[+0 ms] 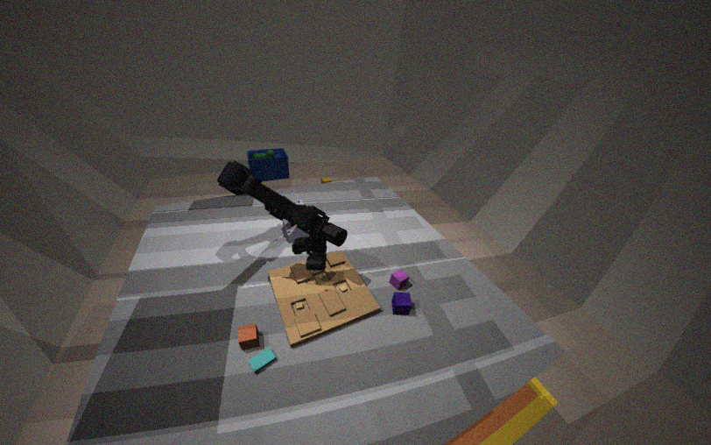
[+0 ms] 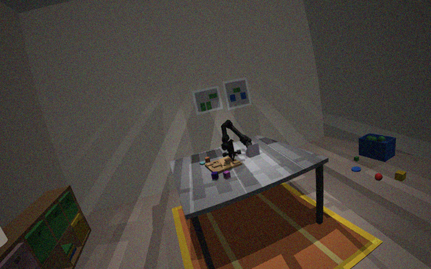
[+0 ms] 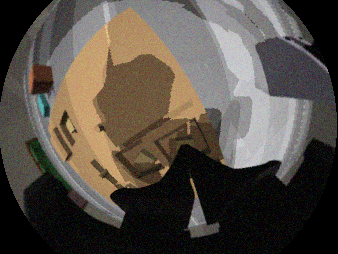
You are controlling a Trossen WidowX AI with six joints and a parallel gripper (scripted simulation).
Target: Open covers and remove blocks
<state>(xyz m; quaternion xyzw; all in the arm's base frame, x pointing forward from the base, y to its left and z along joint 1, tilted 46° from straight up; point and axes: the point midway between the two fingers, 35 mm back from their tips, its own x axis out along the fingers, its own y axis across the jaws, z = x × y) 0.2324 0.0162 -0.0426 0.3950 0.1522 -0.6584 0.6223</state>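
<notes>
The tan puzzle board lies in the middle of the table. Its near covers sit beside open wells. My gripper is shut with nothing in it, and hangs low over the board's far end, close to a cover and well there. An orange block and a flat cyan block lie on the table left of the board. A magenta block and a purple block lie to its right.
A grey box stands on the table by the arm's base. A blue bin and small toys lie on the floor beyond the table. An orange and yellow rug lies under the table.
</notes>
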